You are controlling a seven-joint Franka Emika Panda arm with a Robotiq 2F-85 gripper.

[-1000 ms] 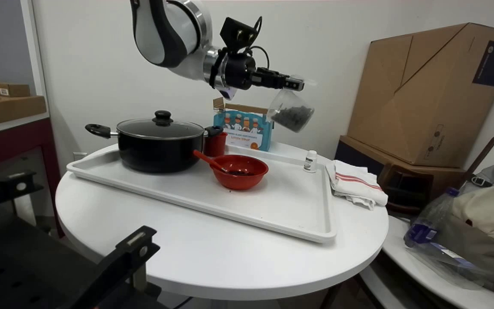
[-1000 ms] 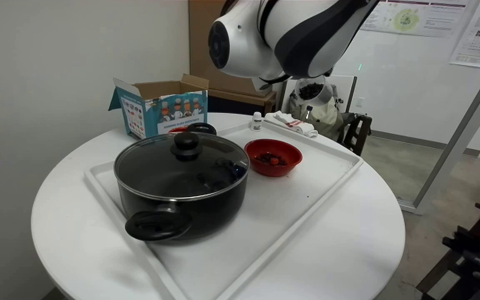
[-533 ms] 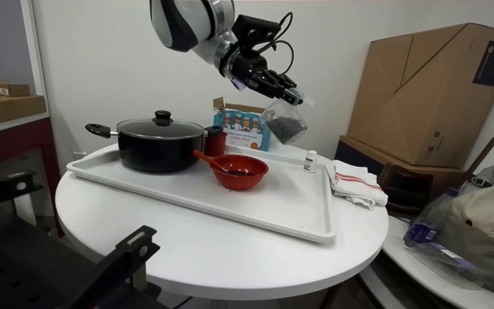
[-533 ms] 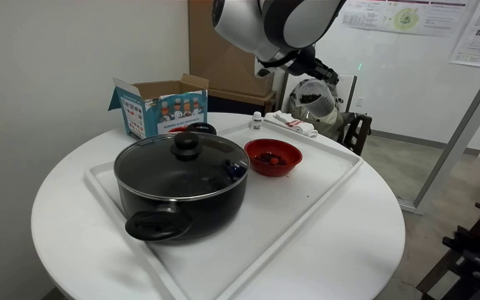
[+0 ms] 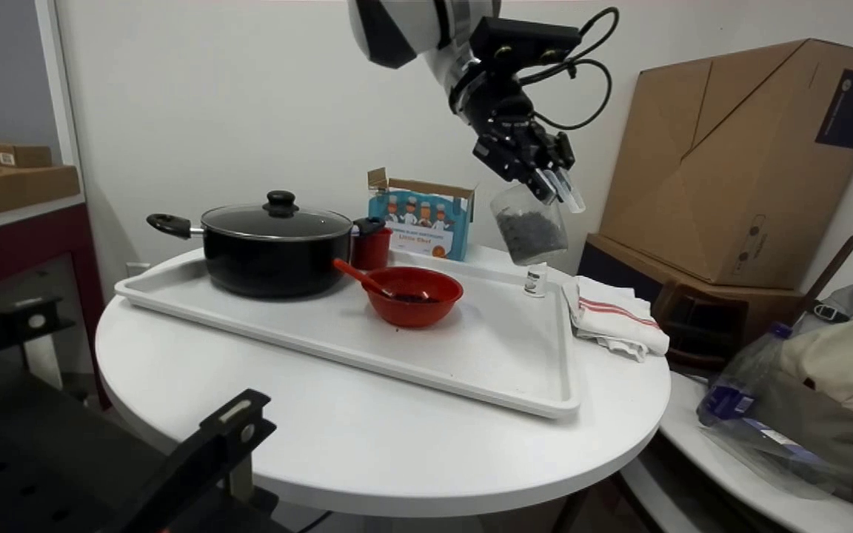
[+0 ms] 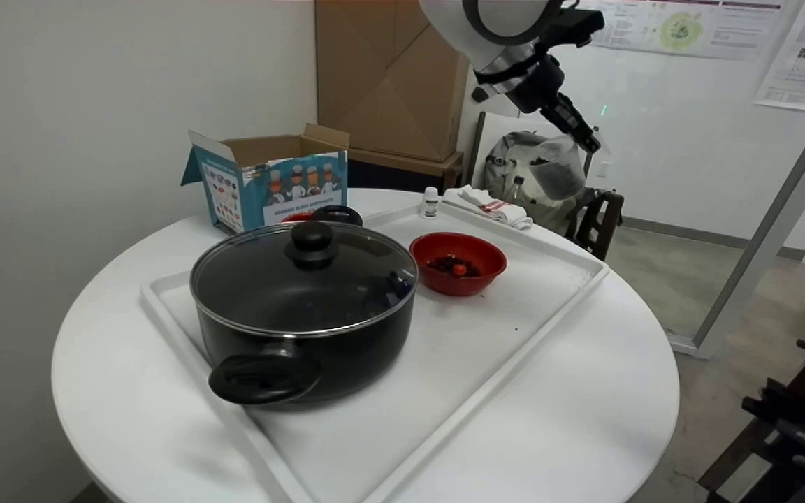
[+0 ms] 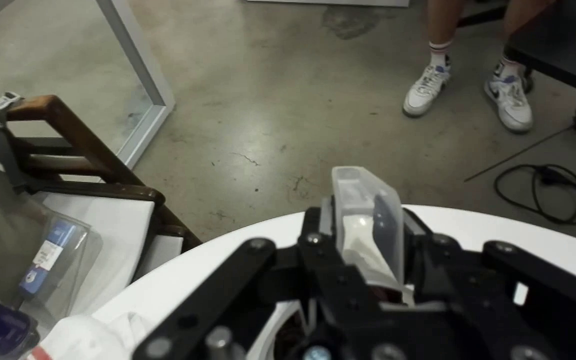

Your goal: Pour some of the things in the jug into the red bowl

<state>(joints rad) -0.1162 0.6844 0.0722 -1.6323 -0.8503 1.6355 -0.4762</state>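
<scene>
Plastic and see-through, the jug (image 5: 529, 222) hangs in the air just below your hand (image 5: 556, 181), tilted, with dark pieces (image 5: 534, 237) inside. The hand pinches it by the handle (image 7: 358, 200), which the wrist view shows gripped from both sides. Lower than the hand and off to one side, well apart from the jug, the red bowl (image 5: 415, 317) sits on the white tray (image 5: 345, 357); dark bits (image 6: 448, 265) lie in it, and a red utensil (image 5: 352, 271) juts past its rim on the side farther from your hand. Farther from the hand in that direction you have the black lidded pot (image 5: 278, 266), also on the tray, and a red cup (image 5: 375, 254) just beside it. Closer beneath your hand, a small white bottle (image 6: 430, 205) stands on the tray. A folded towel (image 5: 615, 314) lies on the counter (image 5: 397, 429), lower than the hand, by the tray's edge.
</scene>
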